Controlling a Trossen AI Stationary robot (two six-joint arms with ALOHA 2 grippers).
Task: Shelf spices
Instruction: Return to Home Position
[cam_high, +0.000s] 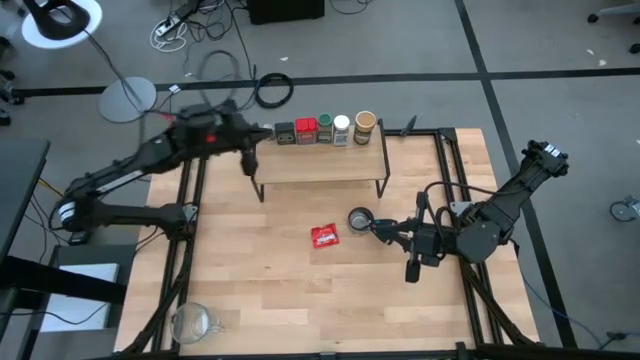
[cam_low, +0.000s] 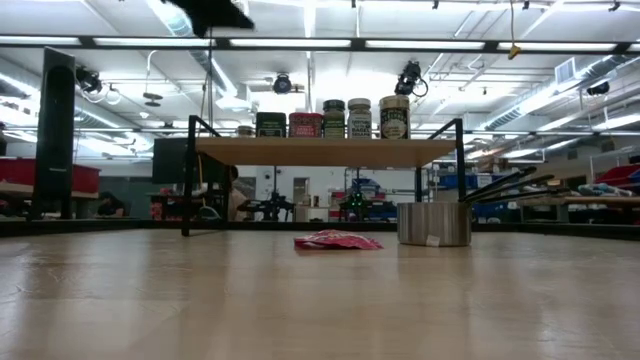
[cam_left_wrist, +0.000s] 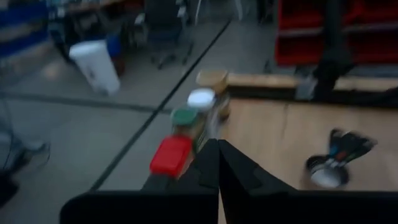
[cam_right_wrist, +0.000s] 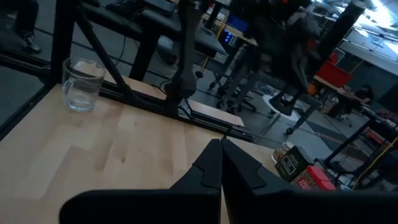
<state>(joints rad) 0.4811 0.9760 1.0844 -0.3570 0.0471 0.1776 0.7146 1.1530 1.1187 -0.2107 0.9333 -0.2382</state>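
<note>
1. Spices (cam_high: 324, 129): all six stand upright in one row along the far edge of the shelf (cam_high: 320, 168) top.
2. Order from the shelf's left end to its right end: small jar, dark square tin (cam_high: 284, 132), red tin (cam_high: 305, 130), green jar (cam_high: 324, 128), white-capped jar (cam_high: 341, 129), tan-lidded jar (cam_high: 365, 127). They sit close side by side; whether neighbours touch cannot be told.
3. Shelf stands on the table (cam_high: 260, 280) by its far edge, about midway between the left and right edges.
4. Left gripper (cam_high: 248, 168): just off the shelf's left end, near its far left corner. Its wrist view shows the fingers pressed together, with nothing between them.
5. Right gripper (cam_high: 411, 274): over the right half of the table, on the right side of the metal cup (cam_high: 359, 218) and close to the end of its handle. Fingers pressed together, holding nothing.
6. Red packet (cam_high: 324, 236) lies flat near the table's middle, just left of the cup and apart from it.
7. Glass mug (cam_high: 192, 322) stands near the table's near left corner.
</note>
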